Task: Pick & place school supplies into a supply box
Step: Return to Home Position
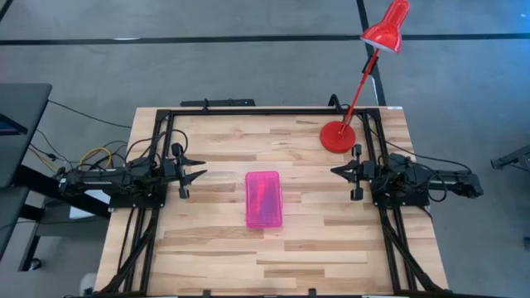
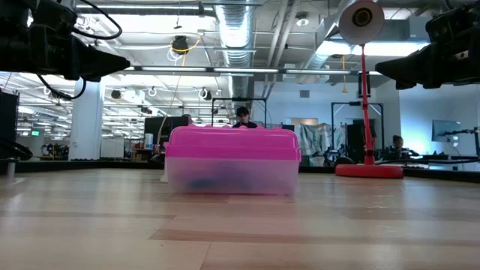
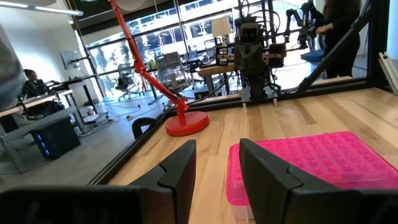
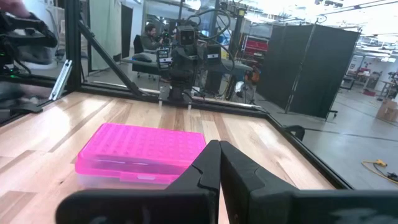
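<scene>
The supply box point(image 1: 263, 199) lies shut near the middle of the wooden surface point(image 1: 315, 244), its long side running from the near edge toward the far one; in the low view its pink lid point(image 2: 232, 142) sits level on the clear base point(image 2: 247, 177), and what is inside shows only as a bluish blur point(image 2: 201, 182) that cannot be told apart. The left gripper point(image 1: 202, 166) hangs above the left part of the surface, well apart from the box and pointing toward it, its two fingers spread with a plain gap between them and nothing held. The right gripper point(image 1: 334, 171) hangs above the right part, facing the left one across the box, its fingers pressed together and empty. A red lamp point(image 1: 338, 136) stands on its round foot at the far right corner of the surface, just beyond the right gripper, its stem leaning away and its shade out past the edge. A person point(image 2: 242, 115) shows in the room behind the box.
</scene>
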Robot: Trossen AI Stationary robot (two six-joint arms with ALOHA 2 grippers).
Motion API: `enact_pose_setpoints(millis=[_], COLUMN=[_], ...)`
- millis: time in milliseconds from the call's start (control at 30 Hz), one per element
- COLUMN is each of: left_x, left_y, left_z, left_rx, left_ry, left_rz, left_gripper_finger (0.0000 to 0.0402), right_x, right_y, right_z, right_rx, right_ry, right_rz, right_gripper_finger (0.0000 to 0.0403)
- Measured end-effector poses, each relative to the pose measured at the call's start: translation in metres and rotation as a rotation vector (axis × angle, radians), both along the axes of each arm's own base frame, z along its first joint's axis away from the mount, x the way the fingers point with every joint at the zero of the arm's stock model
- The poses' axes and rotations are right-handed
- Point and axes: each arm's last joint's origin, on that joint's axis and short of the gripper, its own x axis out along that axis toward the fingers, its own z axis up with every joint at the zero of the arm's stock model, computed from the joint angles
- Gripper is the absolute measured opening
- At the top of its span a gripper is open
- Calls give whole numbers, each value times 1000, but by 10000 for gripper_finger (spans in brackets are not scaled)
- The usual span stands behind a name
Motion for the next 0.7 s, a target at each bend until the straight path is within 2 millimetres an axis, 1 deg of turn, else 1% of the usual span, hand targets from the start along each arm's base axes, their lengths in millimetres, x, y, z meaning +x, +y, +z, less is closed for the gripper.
enact_pose_setpoints(millis=[700], left_x=[0], left_y=[0], left_z=[0], left_rx=[7], left_ry=[1], left_rz=[0], left_gripper_finger=[119], right_x=[0], right_y=[0], right_z=[0], right_rx=[0], right_ry=[0], right_rz=[0], right_gripper_finger=[0])
